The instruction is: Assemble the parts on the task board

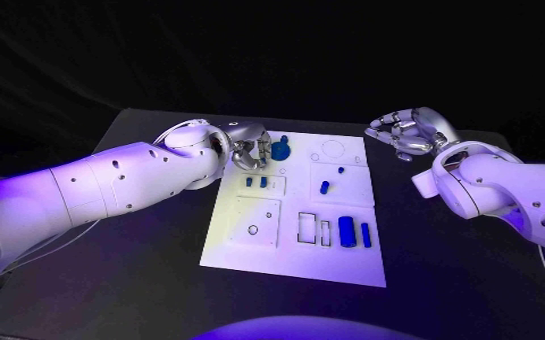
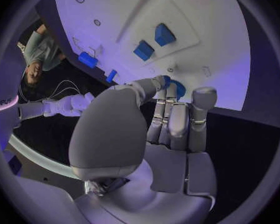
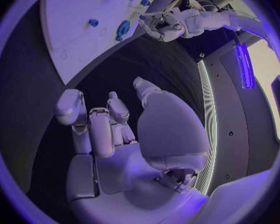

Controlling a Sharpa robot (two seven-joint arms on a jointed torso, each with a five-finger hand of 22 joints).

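Left hand (image 1: 248,148) pinched small blue piece above board (image 1: 293,261); loose pinch risked a drop; right hand (image 1: 406,133) curled, empty

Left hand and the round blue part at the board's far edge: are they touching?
Not touching. In the left wrist view the left hand has its fingertips clear of the round blue part; the head view shows the part right beside the hand.

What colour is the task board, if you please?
White task board, clearest in the head view.
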